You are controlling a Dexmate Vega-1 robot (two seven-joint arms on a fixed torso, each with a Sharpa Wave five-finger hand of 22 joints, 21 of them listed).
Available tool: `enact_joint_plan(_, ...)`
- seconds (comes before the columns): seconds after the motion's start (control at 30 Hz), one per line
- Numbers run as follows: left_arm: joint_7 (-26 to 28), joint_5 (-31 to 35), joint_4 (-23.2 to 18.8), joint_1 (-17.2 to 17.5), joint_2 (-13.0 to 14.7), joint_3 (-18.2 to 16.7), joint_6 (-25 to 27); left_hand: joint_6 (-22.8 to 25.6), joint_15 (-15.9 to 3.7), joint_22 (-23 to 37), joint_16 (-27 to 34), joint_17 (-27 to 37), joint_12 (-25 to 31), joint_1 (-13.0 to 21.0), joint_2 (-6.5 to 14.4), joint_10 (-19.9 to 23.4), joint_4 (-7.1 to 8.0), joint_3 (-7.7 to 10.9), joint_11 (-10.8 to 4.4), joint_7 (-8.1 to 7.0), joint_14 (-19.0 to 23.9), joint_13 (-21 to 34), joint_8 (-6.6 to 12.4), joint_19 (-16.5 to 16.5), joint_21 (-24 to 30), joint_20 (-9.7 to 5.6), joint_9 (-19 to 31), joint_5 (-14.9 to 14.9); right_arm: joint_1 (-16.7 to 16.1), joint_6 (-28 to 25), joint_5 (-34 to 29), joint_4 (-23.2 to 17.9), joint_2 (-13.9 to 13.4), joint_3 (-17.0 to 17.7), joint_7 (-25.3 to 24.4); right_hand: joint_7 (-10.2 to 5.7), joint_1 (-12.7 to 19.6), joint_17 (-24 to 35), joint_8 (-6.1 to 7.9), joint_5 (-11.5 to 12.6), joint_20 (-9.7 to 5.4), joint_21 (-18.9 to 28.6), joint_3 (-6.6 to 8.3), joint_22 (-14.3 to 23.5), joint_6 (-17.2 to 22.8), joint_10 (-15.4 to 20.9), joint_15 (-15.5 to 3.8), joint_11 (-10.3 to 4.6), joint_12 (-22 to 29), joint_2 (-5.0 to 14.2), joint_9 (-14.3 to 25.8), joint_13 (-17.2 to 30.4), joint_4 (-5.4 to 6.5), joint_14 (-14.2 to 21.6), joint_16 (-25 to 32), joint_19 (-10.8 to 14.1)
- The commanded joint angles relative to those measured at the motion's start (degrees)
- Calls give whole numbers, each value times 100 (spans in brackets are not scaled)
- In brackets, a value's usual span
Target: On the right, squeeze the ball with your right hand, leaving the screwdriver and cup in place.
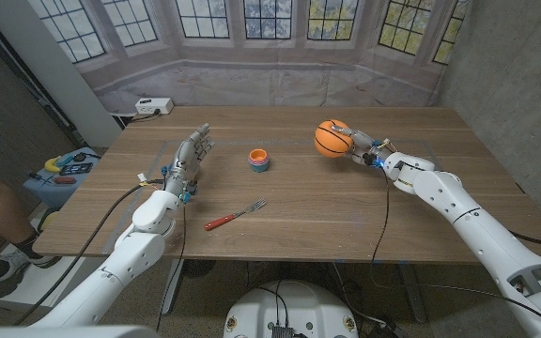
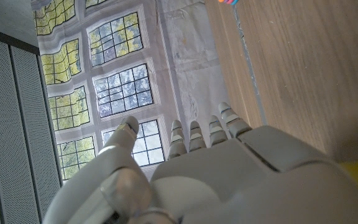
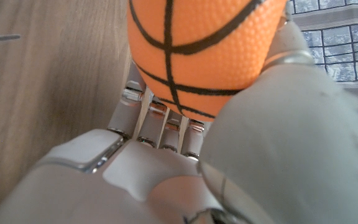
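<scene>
Wooden table (image 1: pixel 346 202), right side: right hand (image 1: pixel 363 147) has its fingers wrapped around the small basketball (image 1: pixel 331 138), squeeze step apparently under way; next move likely calls for firmer, steady pressure, left hand (image 1: pixel 188 160) spread idle.

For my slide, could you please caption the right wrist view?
Right hand gripping the orange ball beside the wooden table.

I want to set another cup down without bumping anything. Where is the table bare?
Bare wood spans the right front, between the fork and the right arm, and the far left corner. Crowded: around the stacked cups, and the ball in the right hand.
</scene>
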Motion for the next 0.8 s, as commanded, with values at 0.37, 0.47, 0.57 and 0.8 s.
enact_joint_plan(0.37,60,54,-140,28,0,20,111,62,-4,17,-2,7,-8,-28,4,30,-23,36,12,5,43,15,12,69,-27,7,22,41,133,-164,129,103,-92,32,268,52,1518,-610,484,-1,-1108,1723,358,899,-452,596,-1423,-488,-226,1457,506,77,105,763,746,-325)
enact_joint_plan(0.47,43,49,-114,4,-8,30,119,58,-4,17,-3,6,-10,-27,5,26,-25,38,15,6,43,15,10,69,-30,8,22,41,156,-187,141,118,-108,29,319,65,1473,-579,437,-40,-1090,1738,329,843,-471,581,-1418,-454,-261,1453,471,19,123,752,712,-352)
enact_joint_plan(0.57,46,52,-103,-11,-15,36,123,57,-9,17,-2,6,-9,-27,5,29,-26,38,9,7,44,15,10,72,-31,4,22,41,195,-225,153,146,-116,17,363,70,1396,-556,385,-72,-1067,1753,288,772,-489,538,-1412,-403,-306,1453,431,-43,154,721,662,-377)
enact_joint_plan(0.8,51,56,-104,-36,-23,47,141,56,-5,17,-2,7,-9,-30,6,31,-26,38,11,4,44,15,9,73,-37,8,22,40,309,-307,182,233,-118,-13,485,105,1229,-594,263,-96,-1028,1763,193,567,-531,433,-1391,-309,-425,1475,340,-201,205,590,484,-439)
